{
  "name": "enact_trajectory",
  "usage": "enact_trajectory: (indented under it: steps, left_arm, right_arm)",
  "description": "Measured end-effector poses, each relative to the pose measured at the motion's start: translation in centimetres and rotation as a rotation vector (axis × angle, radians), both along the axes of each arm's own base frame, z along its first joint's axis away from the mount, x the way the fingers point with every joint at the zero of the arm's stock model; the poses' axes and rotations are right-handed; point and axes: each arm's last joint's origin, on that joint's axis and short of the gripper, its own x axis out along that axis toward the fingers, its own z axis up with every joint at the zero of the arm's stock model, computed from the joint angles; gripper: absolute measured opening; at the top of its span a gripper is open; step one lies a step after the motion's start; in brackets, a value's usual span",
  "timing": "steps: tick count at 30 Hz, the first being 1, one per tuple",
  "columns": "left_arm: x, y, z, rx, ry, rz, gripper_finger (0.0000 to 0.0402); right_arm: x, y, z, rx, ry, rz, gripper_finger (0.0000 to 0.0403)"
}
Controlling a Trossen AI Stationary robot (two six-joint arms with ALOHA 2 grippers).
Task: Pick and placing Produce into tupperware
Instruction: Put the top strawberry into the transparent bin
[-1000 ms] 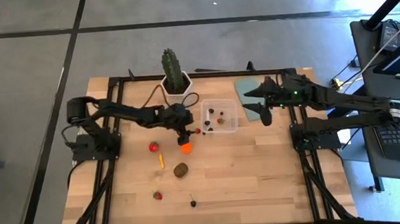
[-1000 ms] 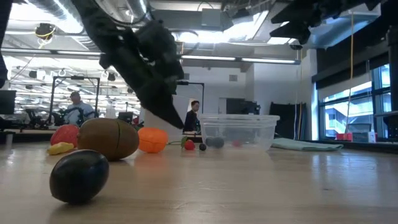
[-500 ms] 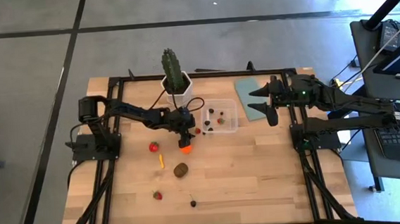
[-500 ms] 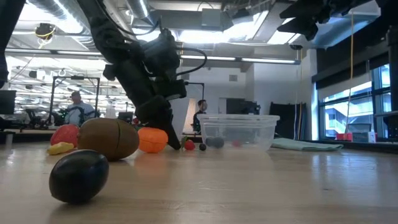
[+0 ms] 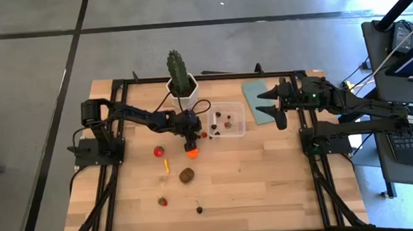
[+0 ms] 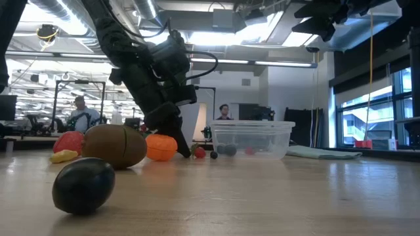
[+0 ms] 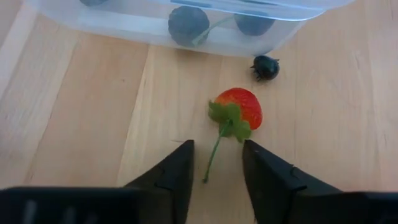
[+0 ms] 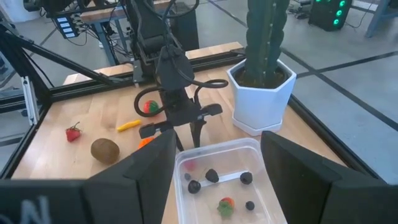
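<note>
My left gripper (image 7: pixel 216 163) is open and low over the table, just left of the tupperware (image 5: pixel 226 120). Its fingertips stand on either side of the green stem of a red strawberry (image 7: pixel 239 109) without touching it. A dark berry (image 7: pixel 266 66) lies by the clear container wall. Inside the tupperware are dark berries and a strawberry (image 8: pixel 225 205). On the wood rest an orange ball (image 5: pixel 191 152), a brown oval (image 5: pixel 187 175), a yellow stick (image 5: pixel 165 164), two more strawberries (image 5: pixel 159 151) and a dark berry (image 5: pixel 199 209). My right gripper (image 5: pixel 272 111) hovers open to the right of the tupperware.
A tall green cactus in a white pot (image 5: pixel 180 77) stands at the far edge, close behind my left gripper. The blue-grey cloth (image 5: pixel 256 91) lies under my right gripper. Black frame rails run along the table's left, right and far sides. People show in the room beyond.
My left gripper has dropped down to the table beside the orange ball, its fingertips now close to the strawberry by the tupperware. My right gripper has shifted a little toward the table's right edge. The fruit has stayed where it was.
</note>
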Motion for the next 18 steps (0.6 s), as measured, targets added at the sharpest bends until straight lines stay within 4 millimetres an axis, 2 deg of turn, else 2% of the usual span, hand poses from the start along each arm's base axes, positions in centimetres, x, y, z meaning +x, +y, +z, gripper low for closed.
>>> enact_trajectory:
  steps: [9, 14, 16, 18]
  left_arm:
    - [0.0, 0.0, 0.0, -0.002, 0.001, 0.0, 0.001]
    - [-0.2, -0.2, 0.7, -0.034, 0.009, -0.004, 0.0003]
    - [-0.1, -0.1, 1.9, -0.04, 0.011, -0.003, 0.0003]
    - [0.1, 0.0, 3.8, -0.041, -0.011, -0.01, 0.0002]
  right_arm:
    - [0.0, -0.1, 0.1, -0.012, -0.008, -0.034, 0.0239]
    - [0.0, -0.1, 0.1, -0.013, -0.011, -0.034, 0.0239]
    - [0.0, -0.1, 0.1, -0.012, -0.011, -0.034, 0.0239]
    - [0.0, -0.1, 0.1, -0.008, -0.012, -0.035, 0.0239]
